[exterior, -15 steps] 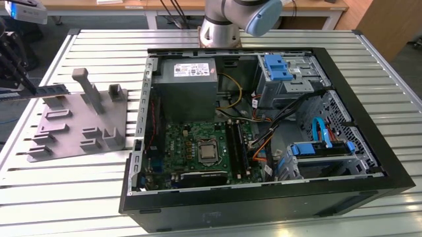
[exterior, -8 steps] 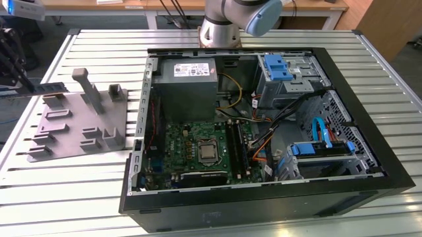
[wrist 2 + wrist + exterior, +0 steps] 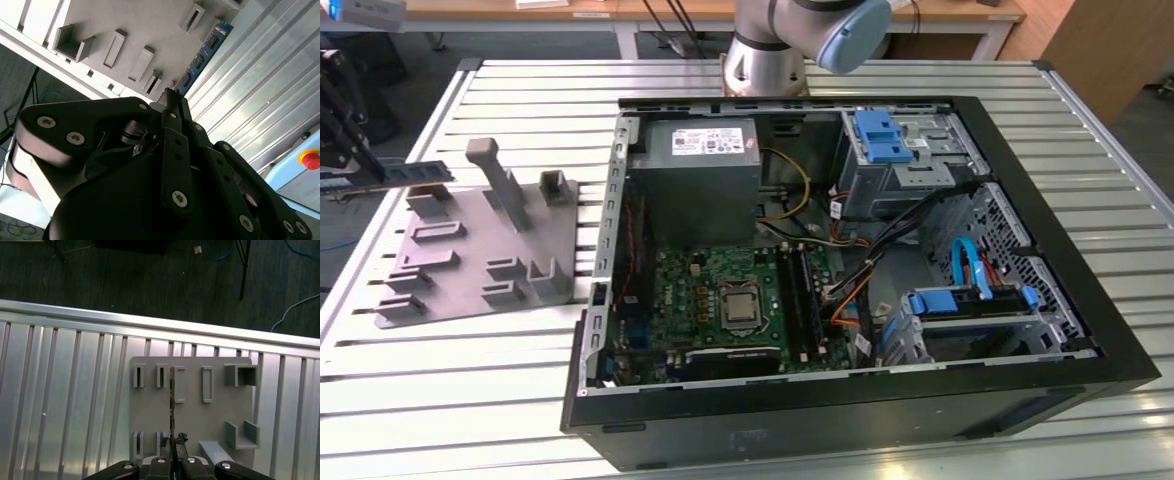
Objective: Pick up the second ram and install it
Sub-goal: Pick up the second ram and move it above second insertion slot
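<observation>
Closed on the middle of the memory stick (image 3: 202, 54), the gripper (image 3: 172, 97) was seen above the gray tray (image 3: 150, 410).

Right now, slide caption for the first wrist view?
End effector holds the second ram edge-on over the gray holder plate on the slatted table.

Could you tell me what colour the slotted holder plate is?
Gray; the holder plate shows best in the exterior view.
</observation>
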